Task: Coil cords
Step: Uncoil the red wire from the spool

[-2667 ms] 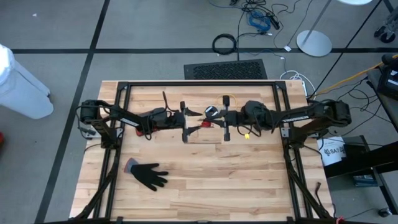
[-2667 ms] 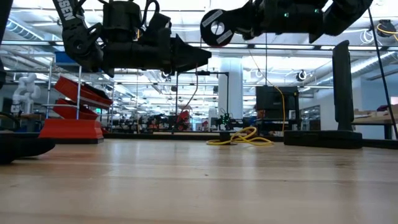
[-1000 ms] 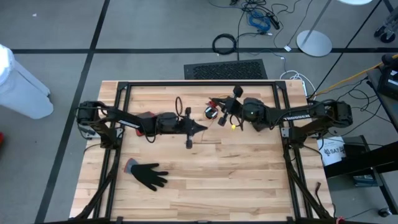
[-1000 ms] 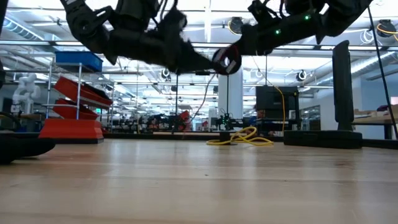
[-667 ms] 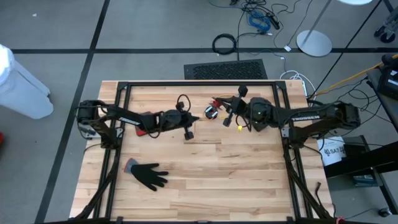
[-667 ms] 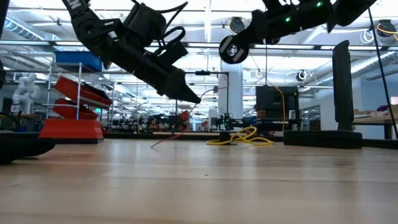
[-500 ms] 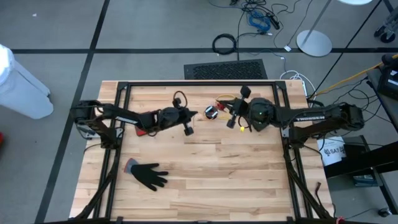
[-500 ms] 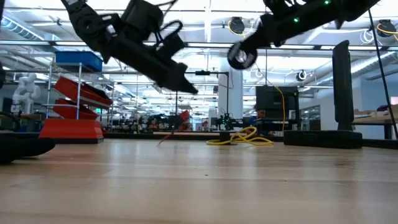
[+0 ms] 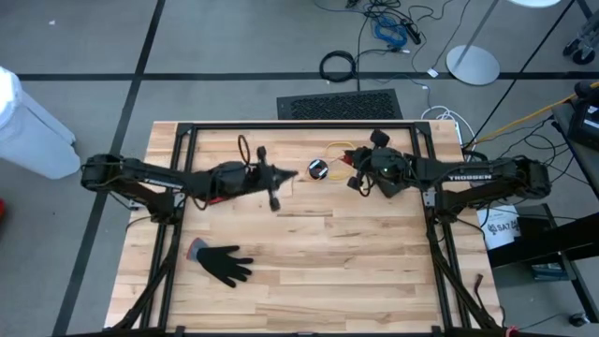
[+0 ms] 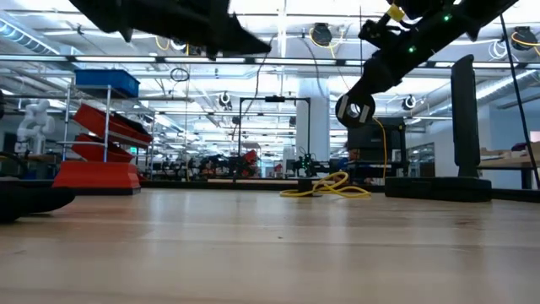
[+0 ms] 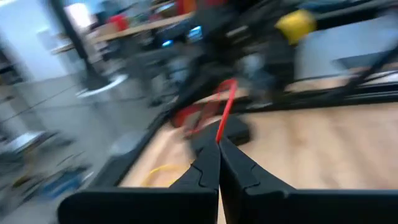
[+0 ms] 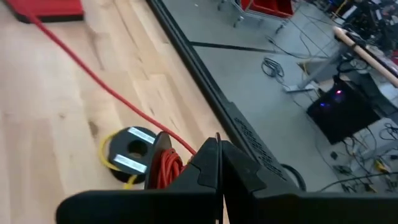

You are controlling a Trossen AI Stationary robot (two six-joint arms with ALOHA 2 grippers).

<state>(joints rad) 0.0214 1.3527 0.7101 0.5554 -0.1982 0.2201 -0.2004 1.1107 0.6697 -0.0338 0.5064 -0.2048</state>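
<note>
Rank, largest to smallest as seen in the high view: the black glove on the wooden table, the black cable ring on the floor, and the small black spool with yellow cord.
1. Black glove, clearly largest.
2. Black cable ring, on the floor, farther from the overhead camera, so its real size is unsure.
3. Small black spool with yellow cord, smallest.

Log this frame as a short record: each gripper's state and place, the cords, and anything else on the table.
left gripper: shut on red cord, mid-table near far edge
right gripper: shut on red cord, bunched at its fingers
red cord: strung between both grippers
black spool: on table, yellow cord around it
black glove: flat on table, near left side
</note>
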